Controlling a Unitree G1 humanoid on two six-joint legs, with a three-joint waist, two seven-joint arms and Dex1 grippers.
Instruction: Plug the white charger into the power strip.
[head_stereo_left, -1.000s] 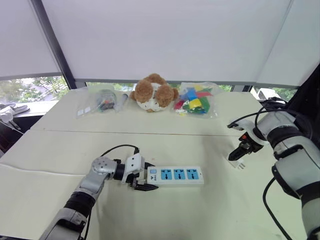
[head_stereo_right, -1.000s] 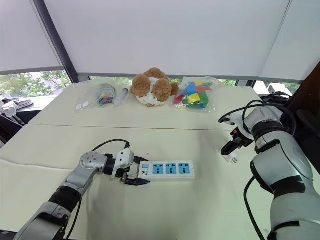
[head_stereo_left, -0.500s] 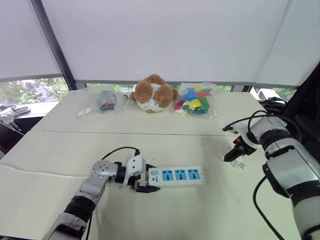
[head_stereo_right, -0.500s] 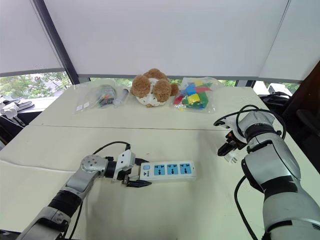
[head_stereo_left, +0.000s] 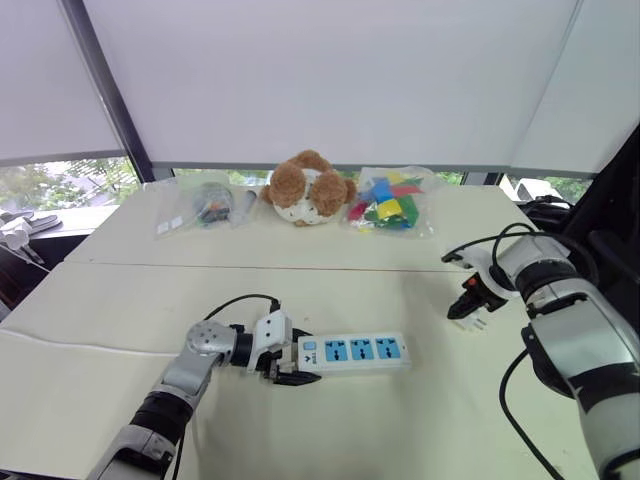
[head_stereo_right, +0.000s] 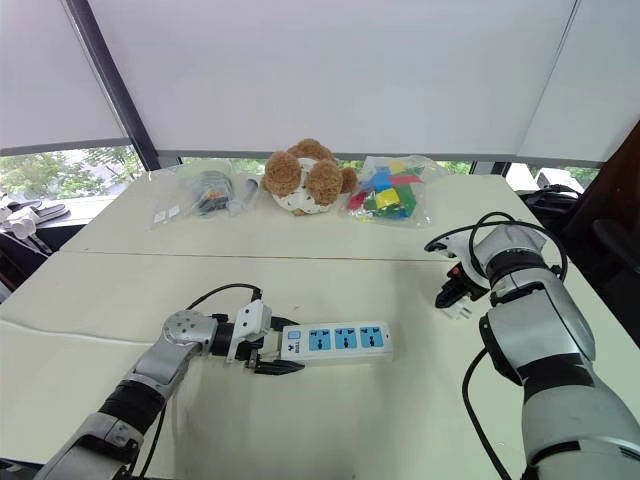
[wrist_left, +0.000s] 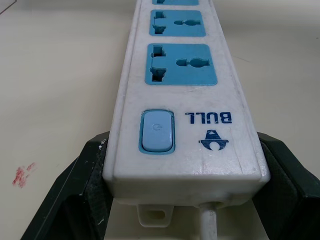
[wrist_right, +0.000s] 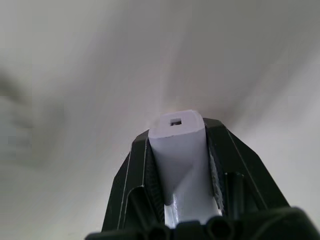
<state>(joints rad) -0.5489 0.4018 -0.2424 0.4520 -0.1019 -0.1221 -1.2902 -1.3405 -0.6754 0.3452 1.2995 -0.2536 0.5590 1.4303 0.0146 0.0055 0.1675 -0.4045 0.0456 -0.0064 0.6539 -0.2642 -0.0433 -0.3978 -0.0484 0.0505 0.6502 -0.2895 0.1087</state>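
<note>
1. the right gripper (head_stereo_left: 470, 305) is clamped on the white charger (head_stereo_right: 458, 310) at the right-centre of the head views. it sits low over the surface (head_stereo_left: 400, 430) and well apart from the power strip (head_stereo_left: 352, 351), which lies lower centre with three blue sockets facing up.
2. the left gripper (head_stereo_left: 290, 362) pinches the strip's switch end, one finger against each long side.
3. misalignment looks the likeliest failure. if the charger arrives tilted or turned off the slot line, its prongs would catch on the socket face and shove the strip instead of seating.
4. the charger could slip. its smooth body is held between two narrow fingers, so a firm push might slide it back or twist it in the grip.
5. the strip is held at one end only, so pressing at a far socket may let it pivot or tip. the nearest socket sits just beside the left fingers (wrist_left: 75, 200), and going there risks the two grippers bumping.
6. the prongs are too small to read in the head views, so their count and direction are unclear. the right wrist view gives only one end face of the charger, with a small square mark.
7. whether the charger touches the surface cannot be told. the strip's cord (wrist_left: 207, 225) is cut off at the frame edge, so its path is unknown.
</note>
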